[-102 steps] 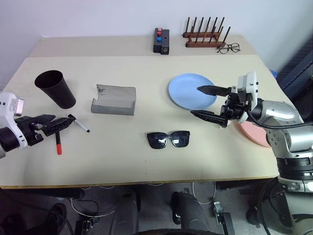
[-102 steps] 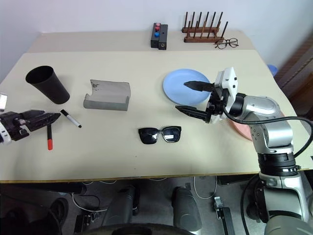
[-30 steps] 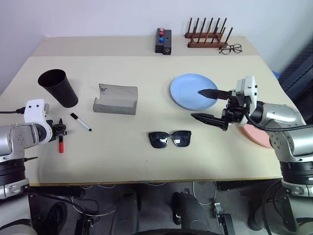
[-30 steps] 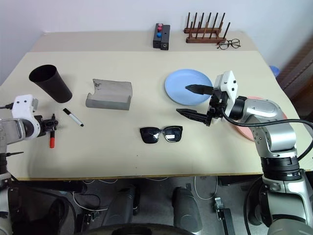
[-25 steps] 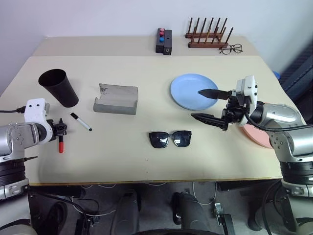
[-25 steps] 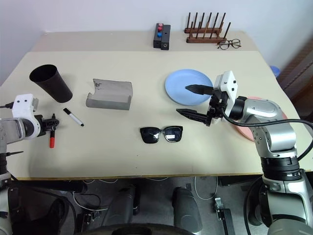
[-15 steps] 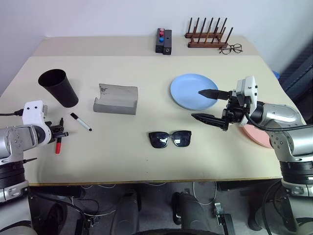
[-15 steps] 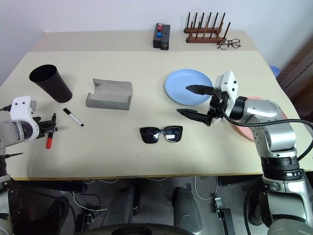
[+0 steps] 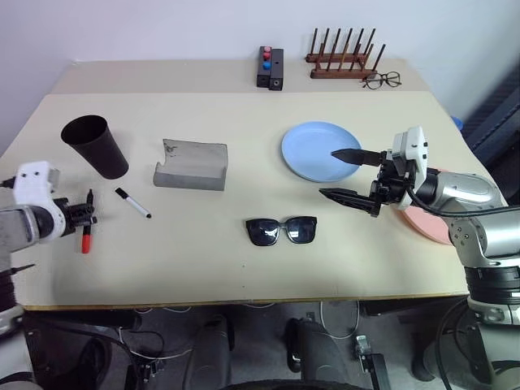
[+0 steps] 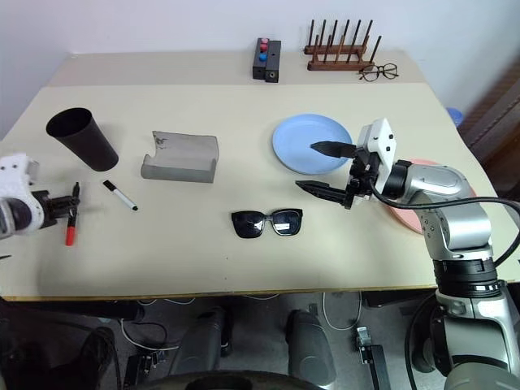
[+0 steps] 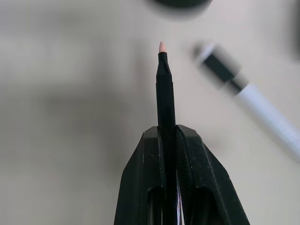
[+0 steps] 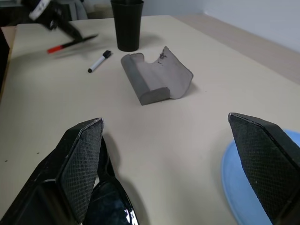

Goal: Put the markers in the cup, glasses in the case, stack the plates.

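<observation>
Left wrist view: left gripper (image 11: 168, 133) clamps red-ended marker (image 11: 165, 93), beside cup (image 9: 95, 146). Right gripper (image 9: 351, 173) wide open, empty. White marker (image 9: 132, 203), sunglasses (image 9: 281, 230), case (image 9: 191, 165), plates (image 9: 318, 151) untouched; nothing completed.

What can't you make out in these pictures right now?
- Pink plate: mostly hidden behind the right arm in the head views.
- White marker: blurred and cut off by the picture's edge in the left wrist view.
- Cup: just a blurred sliver in the left wrist view.
- Sunglasses: cut off at the edge in the right wrist view.

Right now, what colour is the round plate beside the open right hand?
Light blue round plastic plate; clearest in the right eye view.
</observation>
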Robot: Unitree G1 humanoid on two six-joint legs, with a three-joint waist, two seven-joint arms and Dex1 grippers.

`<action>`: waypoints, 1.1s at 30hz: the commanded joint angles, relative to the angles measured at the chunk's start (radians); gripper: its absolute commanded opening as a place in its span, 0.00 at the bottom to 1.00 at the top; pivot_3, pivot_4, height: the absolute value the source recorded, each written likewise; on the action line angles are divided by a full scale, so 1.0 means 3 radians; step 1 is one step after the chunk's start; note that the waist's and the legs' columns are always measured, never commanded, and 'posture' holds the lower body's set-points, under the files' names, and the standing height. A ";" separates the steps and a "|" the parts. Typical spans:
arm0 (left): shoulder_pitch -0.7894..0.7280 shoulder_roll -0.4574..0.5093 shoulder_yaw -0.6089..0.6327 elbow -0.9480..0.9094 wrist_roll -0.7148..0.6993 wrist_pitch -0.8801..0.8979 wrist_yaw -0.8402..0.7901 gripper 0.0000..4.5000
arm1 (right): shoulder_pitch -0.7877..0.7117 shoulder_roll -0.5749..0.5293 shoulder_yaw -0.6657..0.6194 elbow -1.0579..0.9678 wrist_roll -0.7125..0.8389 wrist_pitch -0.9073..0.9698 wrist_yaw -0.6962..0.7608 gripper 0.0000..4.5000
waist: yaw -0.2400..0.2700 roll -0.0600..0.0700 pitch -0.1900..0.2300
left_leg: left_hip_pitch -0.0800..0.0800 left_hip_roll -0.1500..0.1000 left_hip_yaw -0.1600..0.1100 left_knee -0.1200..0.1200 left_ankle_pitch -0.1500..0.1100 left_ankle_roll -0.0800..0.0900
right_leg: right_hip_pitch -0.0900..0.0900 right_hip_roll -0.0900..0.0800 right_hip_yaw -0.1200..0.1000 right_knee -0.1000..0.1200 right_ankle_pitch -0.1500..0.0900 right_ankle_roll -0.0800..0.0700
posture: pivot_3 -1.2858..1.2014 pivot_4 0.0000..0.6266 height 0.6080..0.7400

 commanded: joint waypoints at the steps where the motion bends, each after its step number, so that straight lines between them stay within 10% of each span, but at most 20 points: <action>1: 0.0225 -0.0017 0.0162 -0.0423 -0.0002 -0.0688 -0.0197 0.01 | -0.0044 -0.0013 -0.0093 -0.0020 0.0044 -0.0070 0.0032 0.97 | 0.0007 0.0000 0.0000 | 0.0001 0.0000 0.0004 -0.0001 0.0000 0.0000 | 0.0000 0.0000 0.0004 -0.0001 0.0000 0.0000 | 0.52 0.24 1.00; 13: 0.0488 -0.0340 0.0298 -0.0825 -0.0169 -0.2281 -0.0655 0.01 | -0.0078 0.0018 -0.0102 0.0031 0.0072 -0.0108 0.0064 0.97 | 0.0012 0.0000 0.0000 | 0.0001 0.0002 0.0014 -0.0001 0.0000 0.0001 | -0.0006 0.0000 0.0014 -0.0001 0.0002 -0.0003 | 0.52 0.24 1.00; 33: -0.0944 -0.0593 0.0159 0.0482 -0.0165 -0.3658 -0.0365 0.01 | -0.0193 0.0219 -0.0331 -0.0192 0.0659 0.0178 -0.0124 0.97 | 0.0012 -0.0002 0.0000 | 0.0003 0.0005 0.0017 0.0011 0.0001 0.0002 | 0.0000 0.0010 0.0021 0.0003 0.0009 0.0005 | 0.52 0.24 1.00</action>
